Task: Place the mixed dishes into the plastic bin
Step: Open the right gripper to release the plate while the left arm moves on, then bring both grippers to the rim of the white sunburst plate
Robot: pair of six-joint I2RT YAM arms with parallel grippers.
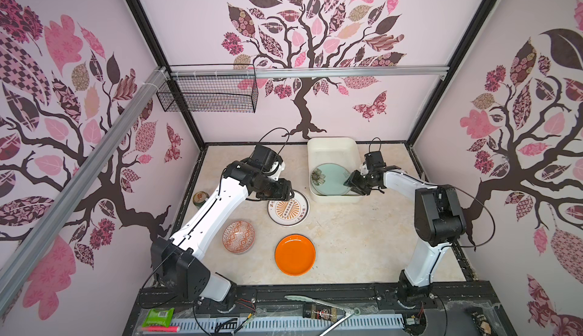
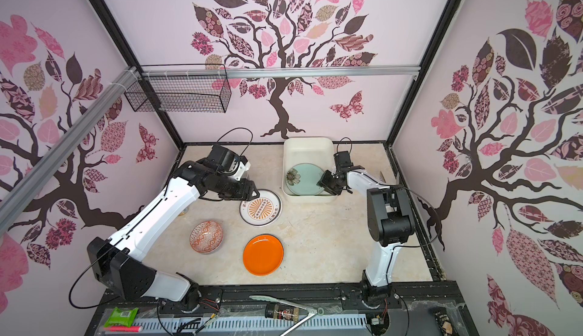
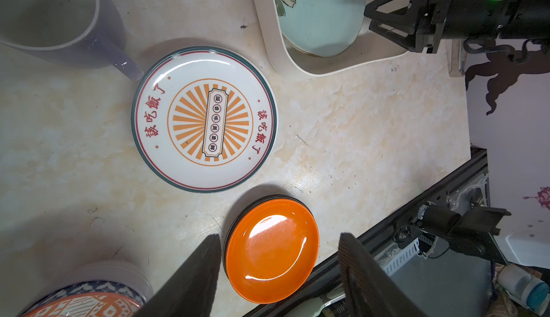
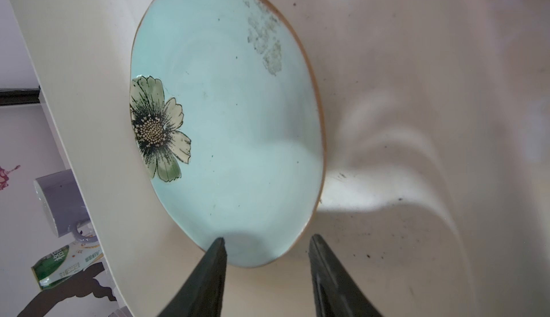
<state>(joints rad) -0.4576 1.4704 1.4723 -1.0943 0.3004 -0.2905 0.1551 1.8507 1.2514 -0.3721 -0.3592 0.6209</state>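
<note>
The cream plastic bin [image 1: 315,154] stands at the back with the mint-green flowered plate [image 1: 331,178] [image 4: 238,122] lying in it. My right gripper [image 1: 348,183] [image 4: 268,238] is open at that plate's rim, with nothing held. Open and empty too, my left gripper [image 1: 291,194] [image 3: 279,236] hovers over the far edge of the white sunburst plate [image 1: 288,209] [image 3: 204,119]. Nearer the front, the orange plate [image 1: 295,254] rests on a black plate [image 3: 238,215]. The red-patterned bowl [image 1: 238,236] sits left of it. The lavender mug [image 3: 59,17] is hidden behind my left arm in both top views.
A green drink can [image 1: 200,199] stands by the left table edge. A black wire basket [image 1: 208,94] hangs on the back rail. Tongs [image 1: 321,306] and a green packet [image 1: 157,315] lie on the front ledge.
</note>
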